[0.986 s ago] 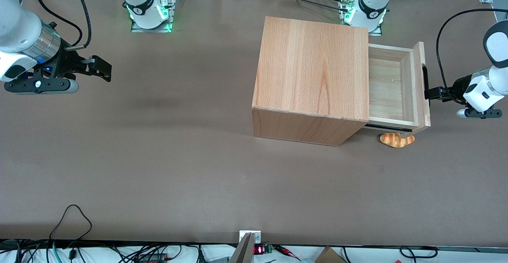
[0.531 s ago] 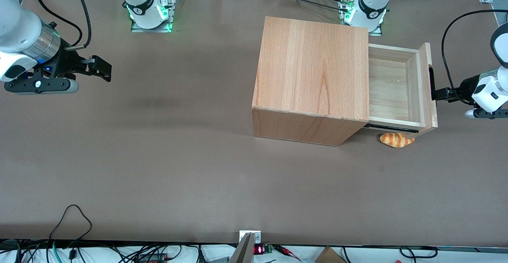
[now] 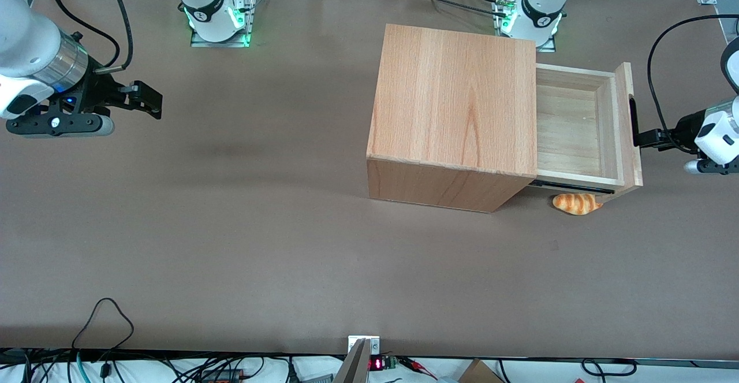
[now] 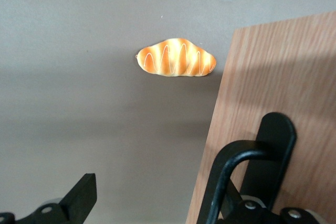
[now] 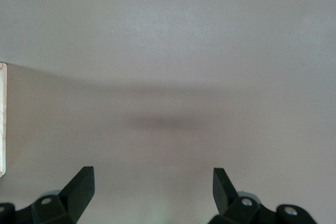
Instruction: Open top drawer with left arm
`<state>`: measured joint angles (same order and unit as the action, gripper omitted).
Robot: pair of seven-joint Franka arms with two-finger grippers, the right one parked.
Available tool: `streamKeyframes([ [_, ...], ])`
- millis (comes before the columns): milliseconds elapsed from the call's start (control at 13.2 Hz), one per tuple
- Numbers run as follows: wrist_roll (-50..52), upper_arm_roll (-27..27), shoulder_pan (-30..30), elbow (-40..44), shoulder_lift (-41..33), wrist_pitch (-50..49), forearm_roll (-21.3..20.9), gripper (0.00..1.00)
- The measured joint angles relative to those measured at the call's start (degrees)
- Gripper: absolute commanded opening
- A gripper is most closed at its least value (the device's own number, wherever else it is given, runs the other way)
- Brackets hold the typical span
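Observation:
The top drawer (image 3: 577,123) stands pulled well out of the wooden cabinet (image 3: 456,100), its pale plank floor showing. Its thick front panel (image 3: 628,157) carries a slim black bar handle (image 3: 634,118). The left arm (image 3: 716,131) reaches in from the working arm's end of the table. Its black gripper (image 3: 645,138) is at the handle, in front of the drawer. In the left wrist view the gripper (image 4: 157,192) is open; one finger sits hooked inside the handle (image 4: 275,145) against the panel (image 4: 273,66), and the other finger (image 4: 79,200) hangs free over the table.
A striped orange bread roll (image 3: 577,203) lies on the brown table just below the drawer's nearer corner, nearer to the front camera; it also shows in the left wrist view (image 4: 176,57). Cables run along the table's near edge (image 3: 104,319).
The drawer has slid further out of the cabinet toward the working arm's end, and the gripper at its handle has moved the same way with it.

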<state>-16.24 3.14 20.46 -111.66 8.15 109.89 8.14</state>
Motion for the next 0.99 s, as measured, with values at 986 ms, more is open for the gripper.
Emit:
streamKeyframes([
  [986,0.0,2.6,-0.1,21.7,-0.1,-16.8,-0.2,1.0],
])
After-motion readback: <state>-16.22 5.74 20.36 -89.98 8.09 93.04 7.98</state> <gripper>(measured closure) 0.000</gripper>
